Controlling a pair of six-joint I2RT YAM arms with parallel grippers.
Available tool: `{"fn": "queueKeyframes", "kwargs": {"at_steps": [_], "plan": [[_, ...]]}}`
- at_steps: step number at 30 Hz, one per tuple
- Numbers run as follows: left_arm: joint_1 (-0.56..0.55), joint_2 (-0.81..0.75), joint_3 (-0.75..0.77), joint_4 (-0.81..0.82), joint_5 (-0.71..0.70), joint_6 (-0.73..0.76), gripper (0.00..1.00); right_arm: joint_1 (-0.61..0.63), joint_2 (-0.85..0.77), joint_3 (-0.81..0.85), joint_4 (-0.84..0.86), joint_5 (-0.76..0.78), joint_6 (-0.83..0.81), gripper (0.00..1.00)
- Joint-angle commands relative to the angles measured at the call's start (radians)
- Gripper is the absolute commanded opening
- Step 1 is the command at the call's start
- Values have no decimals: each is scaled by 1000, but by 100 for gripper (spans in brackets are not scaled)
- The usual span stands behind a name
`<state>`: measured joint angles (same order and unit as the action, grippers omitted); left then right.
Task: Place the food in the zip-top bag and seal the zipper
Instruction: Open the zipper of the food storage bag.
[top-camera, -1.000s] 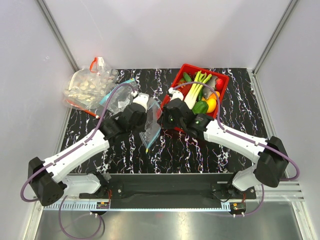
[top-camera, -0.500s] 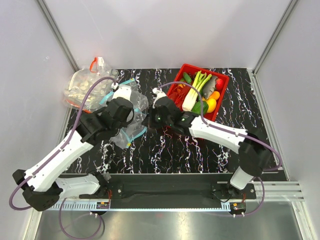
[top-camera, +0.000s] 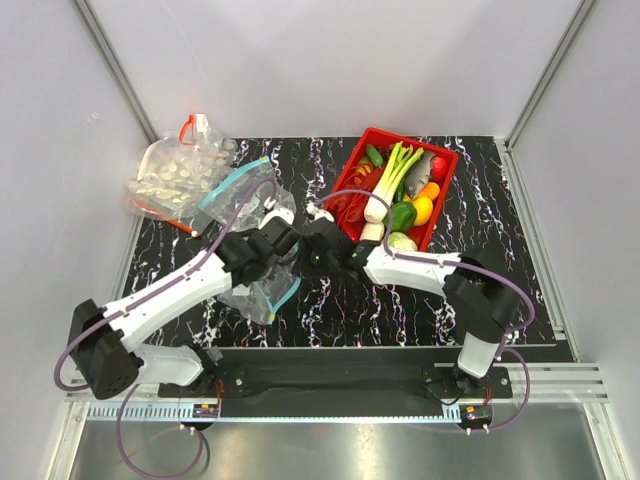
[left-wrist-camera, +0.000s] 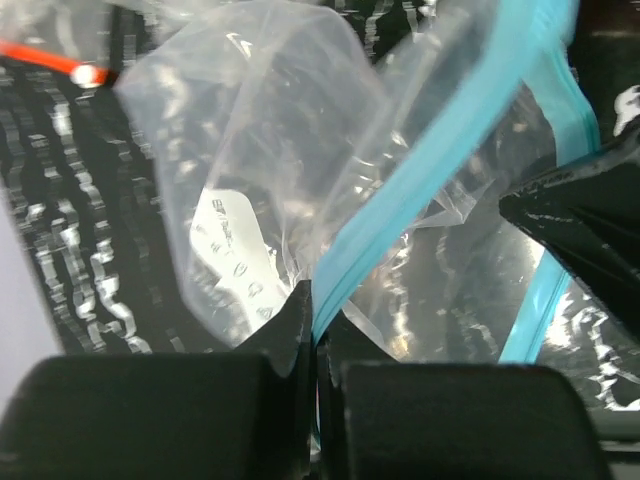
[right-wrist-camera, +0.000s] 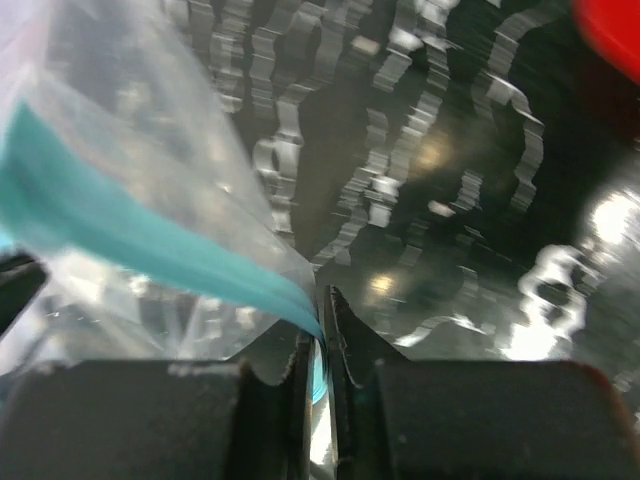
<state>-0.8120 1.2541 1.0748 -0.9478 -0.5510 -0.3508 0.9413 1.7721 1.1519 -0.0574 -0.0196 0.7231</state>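
Note:
The clear zip-top bag (top-camera: 250, 215) lies crumpled left of centre, its white label (left-wrist-camera: 235, 245) showing. Its teal zipper (left-wrist-camera: 420, 180) runs along the mouth. My left gripper (top-camera: 284, 241) is shut on that strip, seen close up in the left wrist view (left-wrist-camera: 315, 308). My right gripper (top-camera: 310, 247) meets it almost tip to tip. It pinches the strip's end (right-wrist-camera: 130, 240) with only a thin slit between its jaws (right-wrist-camera: 322, 322). The food sits in the red basket (top-camera: 446, 160): a leek (top-camera: 388, 180) and a small green vegetable (top-camera: 401, 215).
A second clear bag (top-camera: 175, 175) with a red strip and white pieces lies at the back left. A grey fish (top-camera: 420, 165) and yellow and red produce (top-camera: 425, 205) share the basket. Grey walls close in on both sides.
Both grippers have drawn together near the table's middle, the left one moving slightly left and toward the front. The bag has come forward with them and now trails to the front left.

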Motion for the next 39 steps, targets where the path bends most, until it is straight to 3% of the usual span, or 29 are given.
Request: {"fn": "queueKeyframes", "kwargs": {"at_steps": [1, 6, 12, 21, 25, 31, 39], "plan": [[-4, 37, -21, 162, 80, -30, 0, 1, 3, -44, -7, 116, 24, 13], [-4, 94, -18, 201, 72, -25, 0, -1, -29, -110, -38, 214, 24, 13], [0, 119, -22, 198, 8, -25, 0, -1, -51, -142, -101, 296, 29, 19], [5, 82, 10, 153, -20, -25, 0, -1, -141, -211, -79, 308, 16, 44], [5, 42, 28, 150, 66, -2, 0, -1, -235, -242, -26, 245, -30, 59], [5, -15, 82, 120, 132, 41, 0, -1, -328, -173, -70, 139, -91, 70], [5, -9, 142, 67, 238, 125, 0, -10, -430, -93, -182, 207, -165, 73]]}}
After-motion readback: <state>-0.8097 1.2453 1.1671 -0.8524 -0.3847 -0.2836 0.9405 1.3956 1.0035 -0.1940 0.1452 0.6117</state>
